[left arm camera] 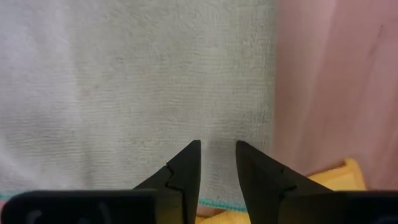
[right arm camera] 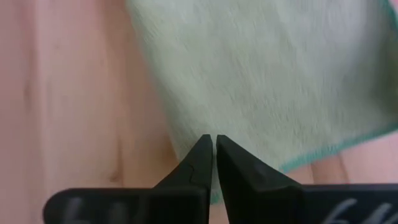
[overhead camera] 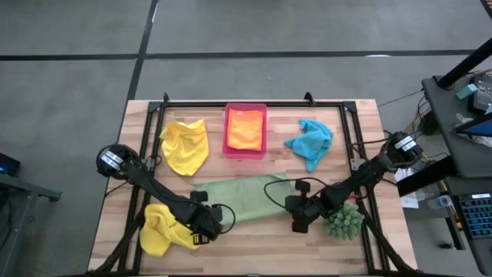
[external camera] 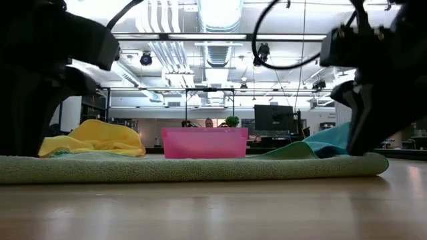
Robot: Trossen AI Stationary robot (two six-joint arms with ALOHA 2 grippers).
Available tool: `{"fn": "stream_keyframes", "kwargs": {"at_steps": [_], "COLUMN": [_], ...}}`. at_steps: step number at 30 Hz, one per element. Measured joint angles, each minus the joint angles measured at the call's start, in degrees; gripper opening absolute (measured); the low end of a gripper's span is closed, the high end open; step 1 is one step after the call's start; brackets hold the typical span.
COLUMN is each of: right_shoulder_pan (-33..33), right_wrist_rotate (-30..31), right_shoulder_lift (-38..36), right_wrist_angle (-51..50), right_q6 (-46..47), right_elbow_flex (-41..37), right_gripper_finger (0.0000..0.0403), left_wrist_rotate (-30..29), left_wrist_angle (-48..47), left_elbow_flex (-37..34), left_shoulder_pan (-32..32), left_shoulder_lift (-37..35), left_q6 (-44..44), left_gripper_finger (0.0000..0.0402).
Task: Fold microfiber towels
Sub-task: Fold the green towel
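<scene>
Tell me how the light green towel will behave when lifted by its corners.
The light green microfiber towel lies flat and soft on the wooden table, so it will probably droop between grips. Its fuzzy pile likely drags rather than slides, and it looks light.

A wooden table stands on grey floor crossed by dark seams. A dark desk with cables sits beside it. Beyond, ceiling ducts, bright lights and a monitor show.

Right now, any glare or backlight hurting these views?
Low view: ceiling lights blow out the background, left arm and right arm are black silhouettes, light green towel is readable. High view: even light on the table, no glare. Wrist views: no glare on the towel.
</scene>
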Motion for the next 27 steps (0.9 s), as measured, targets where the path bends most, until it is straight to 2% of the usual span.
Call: {"fn": "stream_keyframes", "kwargs": {"at_steps": [9, 27], "right_shoulder_pan": [0.0, -0.39], "right_wrist_rotate": [0.06, 0.08], "right_shoulder_lift": [0.0, -2.19], "right_wrist_angle": [-0.39, -6.3], "right_q6": [1.19, 1.68], "right_elbow_flex": [-2.17, -1.06], "right_gripper_finger": [0.0009, 0.0009], "left_wrist_rotate": [5.68, 6.4], "left_wrist_angle": [3.87, 4.76], "left_elbow_flex": [-0.55, -1.05], "left_shoulder_pan": [-1.44, -1.27], "left_shoulder_lift": [3.37, -1.63], "left_q6": [1.69, 4.18], "left_gripper_finger": [0.0086, 0.0086]}}
